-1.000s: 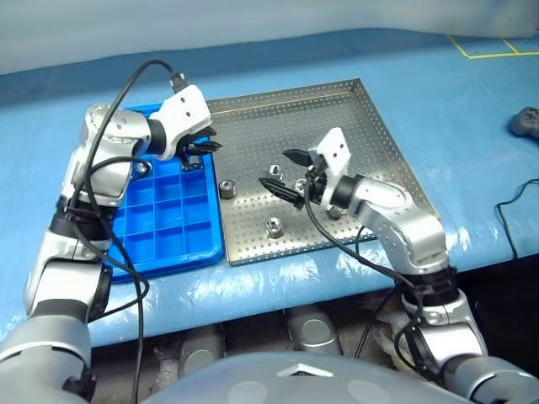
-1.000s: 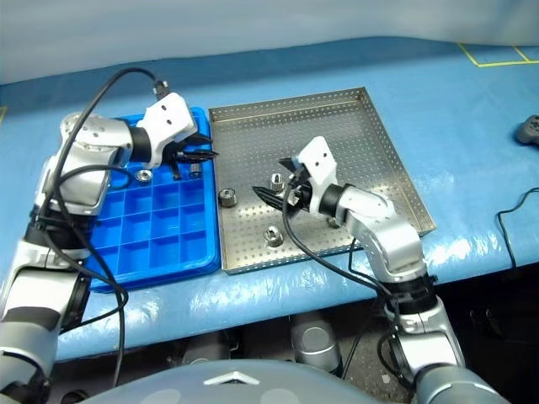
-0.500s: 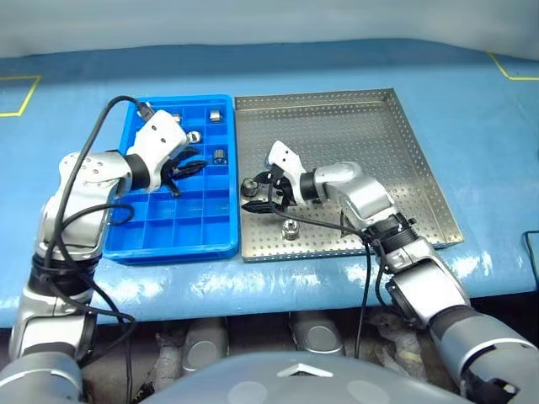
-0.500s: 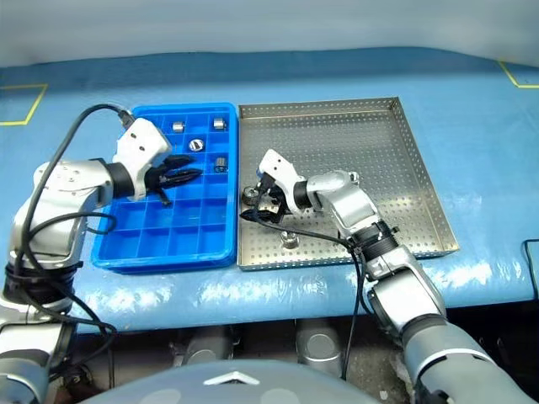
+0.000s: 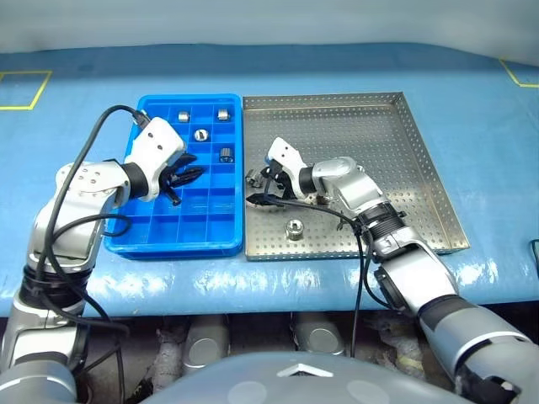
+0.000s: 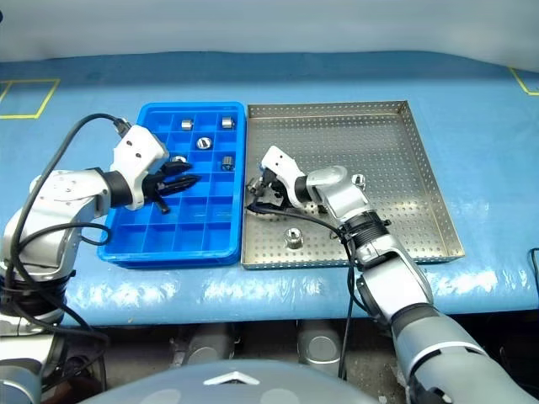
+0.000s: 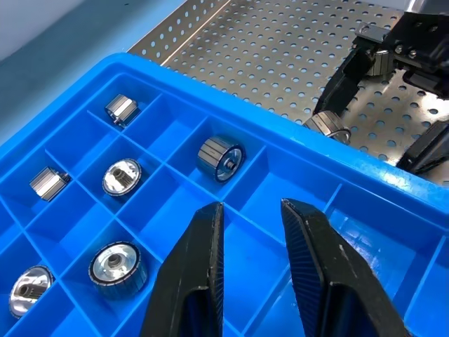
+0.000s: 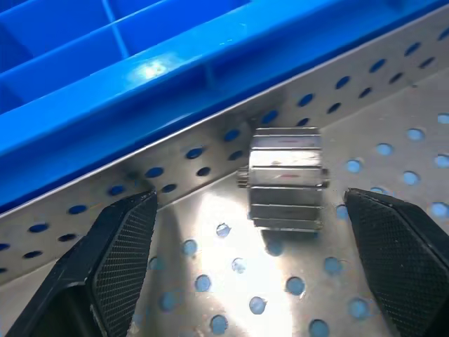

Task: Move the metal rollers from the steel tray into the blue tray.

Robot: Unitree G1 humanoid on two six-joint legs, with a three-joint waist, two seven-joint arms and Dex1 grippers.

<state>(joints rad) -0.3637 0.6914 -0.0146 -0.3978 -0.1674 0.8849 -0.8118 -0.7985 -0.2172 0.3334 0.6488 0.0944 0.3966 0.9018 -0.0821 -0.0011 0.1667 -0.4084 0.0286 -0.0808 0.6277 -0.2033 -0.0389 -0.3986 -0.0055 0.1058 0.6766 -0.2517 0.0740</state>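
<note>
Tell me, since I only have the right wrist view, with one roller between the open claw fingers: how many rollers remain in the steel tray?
Observer: Five. Besides the roller at the right claw, a second roller sits nearer the front rim of the steel tray, and the other three rollers lie by the forearm.
Operator: And the blue tray?
Observer: Six filled compartments in the blue tray show in the left wrist view, one roller in each, for example this stored roller.
Operator: Is the left claw carrying anything?
Observer: No. The left claw hangs over the blue tray's compartments with nothing between its fingers.
</note>
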